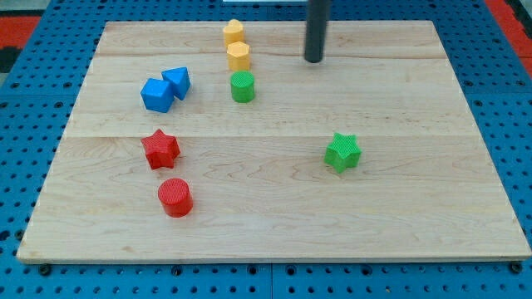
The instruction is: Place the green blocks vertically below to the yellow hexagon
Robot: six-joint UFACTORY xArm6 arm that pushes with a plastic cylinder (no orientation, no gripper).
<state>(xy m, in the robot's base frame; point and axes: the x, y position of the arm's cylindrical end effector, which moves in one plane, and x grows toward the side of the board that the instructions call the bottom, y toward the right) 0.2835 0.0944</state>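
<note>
Dark rod upright, my tip (pixel 312 60) top-centre.

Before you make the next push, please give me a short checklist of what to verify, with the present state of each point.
1. My tip in view and free of blocks: ok, near the view's top, right of the yellow pair.
2. Yellow hexagon located: ok, just below the other yellow block.
3. Green cylinder below the hexagon: ok, directly under it, close.
4. Green star in the column: not ok, it lies far to the view's right and lower.
5. Room under the cylinder for the star: ok, bare wood.
6. Red star and red cylinder off the star's leftward path: ok, probably, both lie further left.
</note>
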